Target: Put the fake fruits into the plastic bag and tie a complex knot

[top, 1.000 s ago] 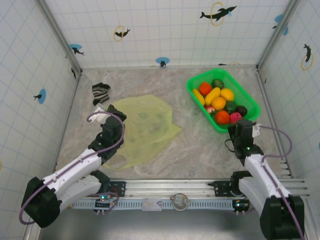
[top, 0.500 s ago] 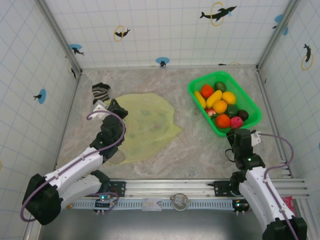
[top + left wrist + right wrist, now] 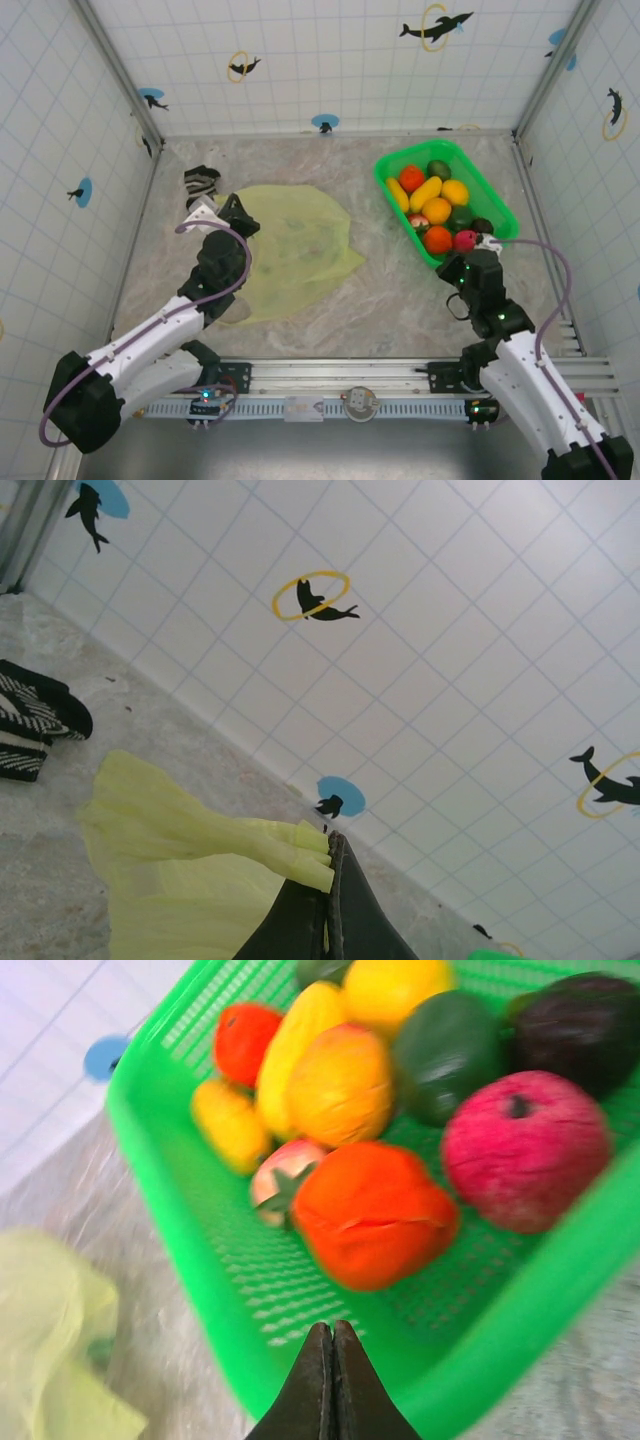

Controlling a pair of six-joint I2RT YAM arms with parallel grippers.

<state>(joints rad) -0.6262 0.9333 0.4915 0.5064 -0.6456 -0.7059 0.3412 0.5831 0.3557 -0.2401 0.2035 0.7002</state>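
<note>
The right wrist view is motion-blurred; the green basket [image 3: 190, 1230] runs off its top and right edges, and the plastic bag [image 3: 50, 1330] off its left. In the left wrist view the striped sock [image 3: 30, 715] is cut by the left edge, the bag's lower part by the bottom.

The plastic bag [image 3: 170, 880] spreads to the right of the left gripper's [image 3: 332, 846] closed jaws, with one bunched fold pinched between them. The sock [image 3: 35, 720] lies to the left of the jaws. Just ahead of the right gripper's [image 3: 333, 1332] closed jaws sits the basket [image 3: 200, 1260], the fake fruits [image 3: 372, 1215] inside it.
</note>
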